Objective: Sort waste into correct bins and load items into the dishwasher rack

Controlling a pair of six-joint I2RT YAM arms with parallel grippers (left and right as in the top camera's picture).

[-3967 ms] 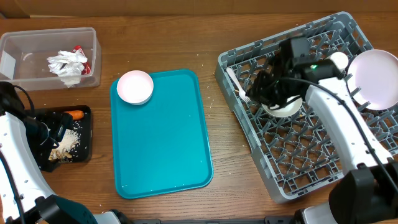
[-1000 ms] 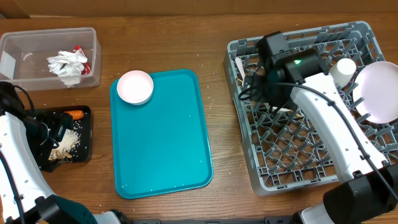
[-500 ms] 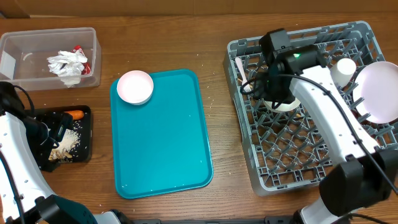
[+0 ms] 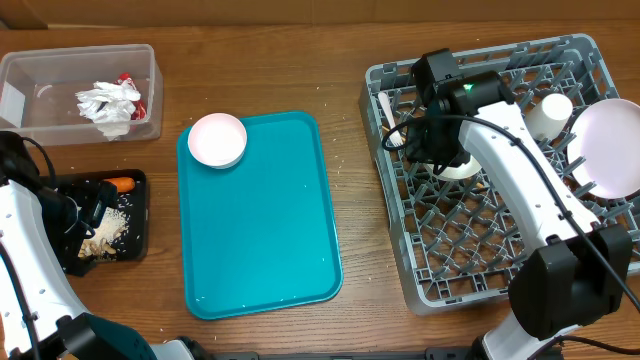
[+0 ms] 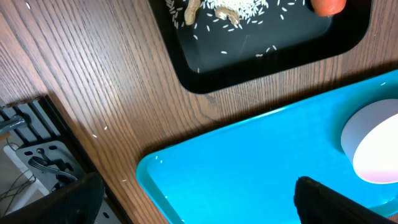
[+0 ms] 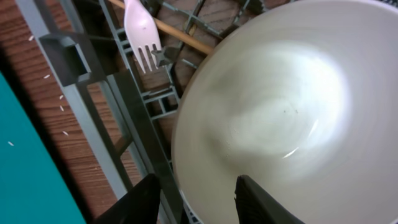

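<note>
Dishwasher rack [image 4: 460,250] fills the right of the overhead view. It holds a pale bowl [image 6: 273,118], a white fork [image 6: 140,28] and a wooden stick [image 6: 180,34] toward its upper left, and a cup [image 4: 550,108] and a plate [image 4: 605,145] at upper right. The right fingers [image 6: 140,199] are spread apart, with that bowl's rim between them. A second bowl [image 4: 217,140] sits on the upper-left corner of the teal tray [image 4: 260,220]. The left fingers [image 5: 329,199] stand wide and empty over the desk [image 4: 350,50], beside the black tray [image 4: 142,220] holding grains [image 4: 115,215] and carrot [image 4: 122,184] at the left edge.

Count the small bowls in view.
2: a pale pink bowl on the teal tray's corner; a white bowl in the grey dishwasher rack under the right gripper, whose arm could hide others.
</note>
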